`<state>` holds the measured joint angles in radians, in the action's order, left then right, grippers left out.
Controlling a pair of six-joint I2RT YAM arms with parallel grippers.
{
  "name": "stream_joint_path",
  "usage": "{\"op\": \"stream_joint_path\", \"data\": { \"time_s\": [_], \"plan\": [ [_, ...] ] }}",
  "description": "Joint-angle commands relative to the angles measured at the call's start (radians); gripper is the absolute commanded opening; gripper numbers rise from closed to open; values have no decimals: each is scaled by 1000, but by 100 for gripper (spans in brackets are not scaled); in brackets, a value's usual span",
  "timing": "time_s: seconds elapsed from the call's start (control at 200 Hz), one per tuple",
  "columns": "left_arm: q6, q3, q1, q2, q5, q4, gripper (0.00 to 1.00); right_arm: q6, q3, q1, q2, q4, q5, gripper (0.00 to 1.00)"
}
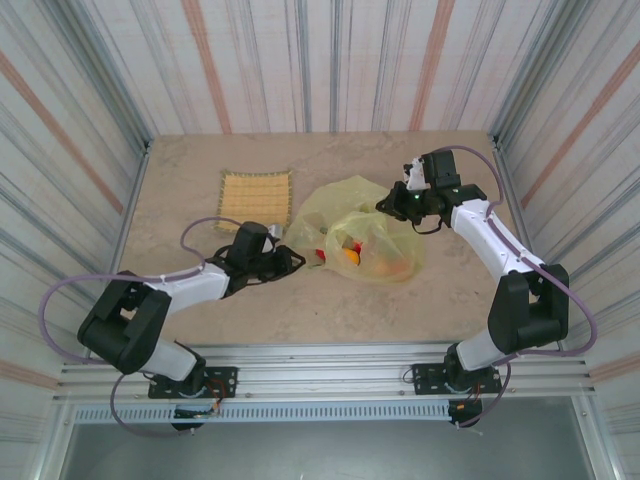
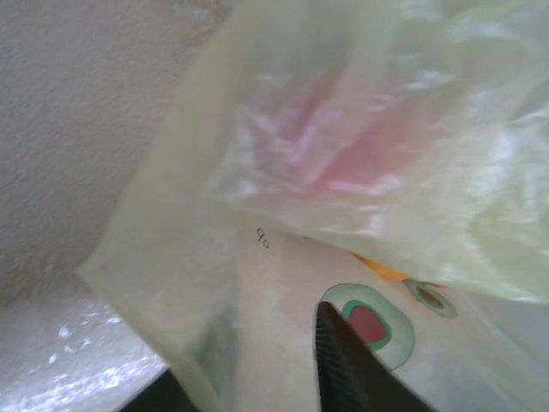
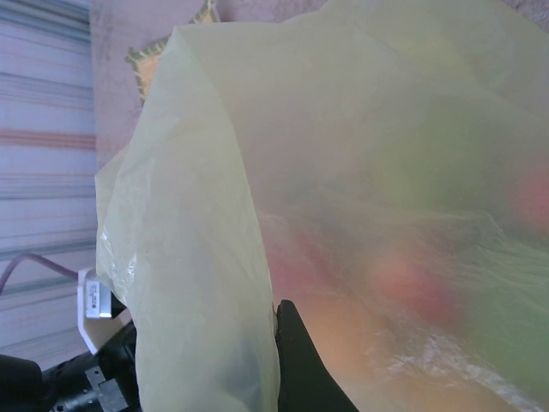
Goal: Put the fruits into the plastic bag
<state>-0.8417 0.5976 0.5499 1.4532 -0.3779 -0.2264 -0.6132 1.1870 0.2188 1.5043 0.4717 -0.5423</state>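
Top external, pale crinkly plastic bag point(image 1: 345, 203), fruits point(image 1: 352, 254) inside, right gripper point(image 1: 390, 206) pinching it, left gripper point(image 1: 298, 260) unclear

top rear overview, wrists seemingly against bag point(image 2: 343, 129)

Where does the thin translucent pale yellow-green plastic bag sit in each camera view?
Top external: the pale yellow-green plastic bag lies mid-table, just right of the square yellow-tan woven mat.
Left wrist: the bag spreads across the centre and right, very close up.
Right wrist: the bag covers most of the picture.
Shared landmark: the small round fruits, red and orange blurs showing through the plastic.
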Motion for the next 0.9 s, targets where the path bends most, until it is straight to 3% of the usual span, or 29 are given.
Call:
{"op": "stream_joint_path", "data": {
  "time_s": [0.0, 0.185, 0.466, 0.797, 0.897],
  "plan": [
    [-3, 21, 4, -7, -26, -60, 17, 13, 8, 1, -1, 16, 16, 0],
    [10, 72, 12, -63, -50, -40, 0, 9, 9, -10, -30, 18, 18, 0],
    [120, 304, 53, -160, -45, 140, 0, 30, 58, -68, -143, 56, 55, 0],
    [212, 566, 67, -132, -119, 337, 0, 54, 53, -116, -312, 86, 141, 0],
    [249, 596, 67, -121, -93, 383, 0, 37, 32, -111, -328, 59, 139, 0]
  ]
}}
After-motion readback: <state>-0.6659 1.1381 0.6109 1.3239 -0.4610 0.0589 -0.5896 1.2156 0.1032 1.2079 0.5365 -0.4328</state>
